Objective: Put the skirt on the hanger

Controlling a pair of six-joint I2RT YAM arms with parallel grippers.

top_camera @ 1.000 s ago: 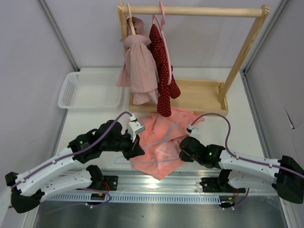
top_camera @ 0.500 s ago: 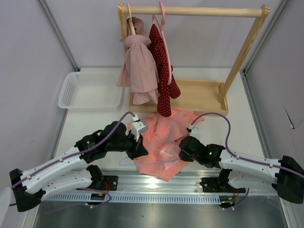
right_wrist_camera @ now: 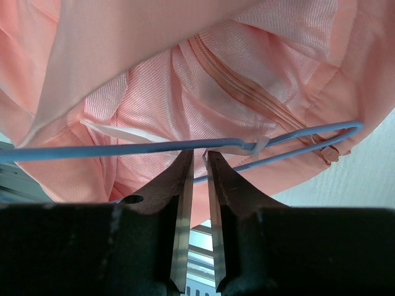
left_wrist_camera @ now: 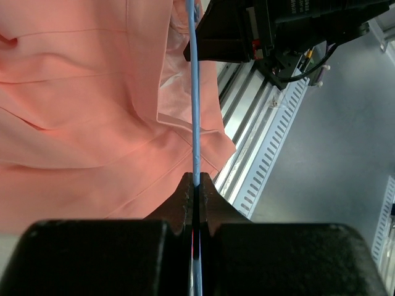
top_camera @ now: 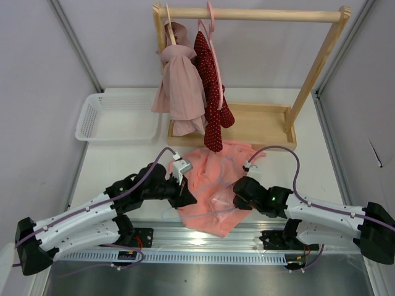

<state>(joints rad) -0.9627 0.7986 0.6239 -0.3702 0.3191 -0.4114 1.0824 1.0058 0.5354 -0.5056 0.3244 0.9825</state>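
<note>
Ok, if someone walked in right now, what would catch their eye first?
The salmon-pink skirt lies rumpled at the table's near edge, a thin light-blue hanger partly inside it. The left gripper is shut on that wire. Behind, a wooden rack holds a pale pink garment and a red dotted garment.

Even, diffuse white light floods the overhead view, leaving only faint shadows on the tabletop (top_camera: 111, 157). Both wrist views render the skirt (right_wrist_camera: 154, 105) sharply, while the near foreground is dark and soft.
</note>
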